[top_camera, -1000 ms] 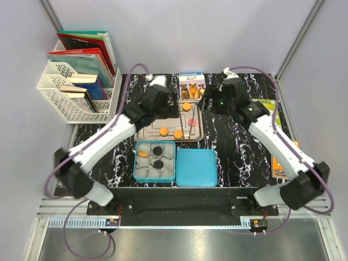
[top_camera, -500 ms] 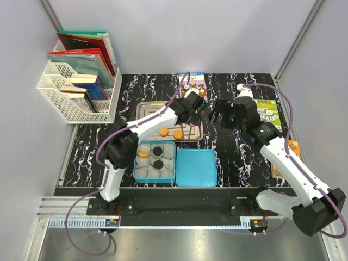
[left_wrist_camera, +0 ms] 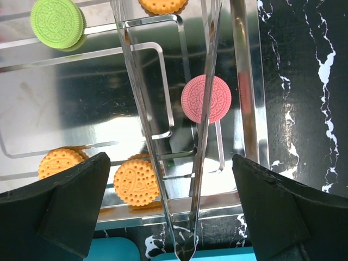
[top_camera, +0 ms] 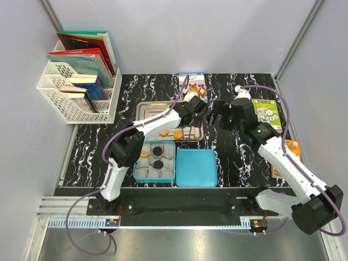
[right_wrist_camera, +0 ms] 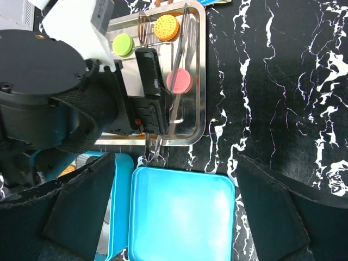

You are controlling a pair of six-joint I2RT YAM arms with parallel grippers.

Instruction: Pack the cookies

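A pink round embossed cookie point(left_wrist_camera: 206, 99) lies flat on the shiny rectangular metal tray point(left_wrist_camera: 65, 103), close to the rim on the right in the left wrist view. A lime-green cookie point(left_wrist_camera: 57, 22) sits on the same tray towards the opposite far corner. An orange biscuit-coloured cookie point(left_wrist_camera: 163, 4) lies at the far edge, and two more orange cookies point(left_wrist_camera: 136, 182) lie side by side along the near rim.

Long steel tongs point(left_wrist_camera: 142, 109) rest lengthwise on the tray, their joined end poking out over the near rim. One arm crosses the pink cookie; whether it presses on it or only passes just above is hard to tell.

In front of the tray stands an open turquoise metal box point(top_camera: 135, 161) filled with grey paper cups point(top_camera: 154, 173). Two black cookies point(top_camera: 156, 150) and one orange disc point(top_camera: 143, 154) sit in cups there. The box's turquoise lid point(top_camera: 197, 167) lies flat just beside it, on the right.

The left gripper point(left_wrist_camera: 170, 163) hangs above the tray over the tongs, its black fingers point(left_wrist_camera: 60, 206) spread wide and holding nothing. The right gripper point(right_wrist_camera: 175, 157) is also spread wide and empty, poised above the black white-veined marble tabletop point(right_wrist_camera: 283, 81) just right of the tray, near the left one.

At the rear left stands a white slotted plastic rack point(top_camera: 65, 103) of books, and a few printed cards point(top_camera: 266, 111) lie along the back and right of the table
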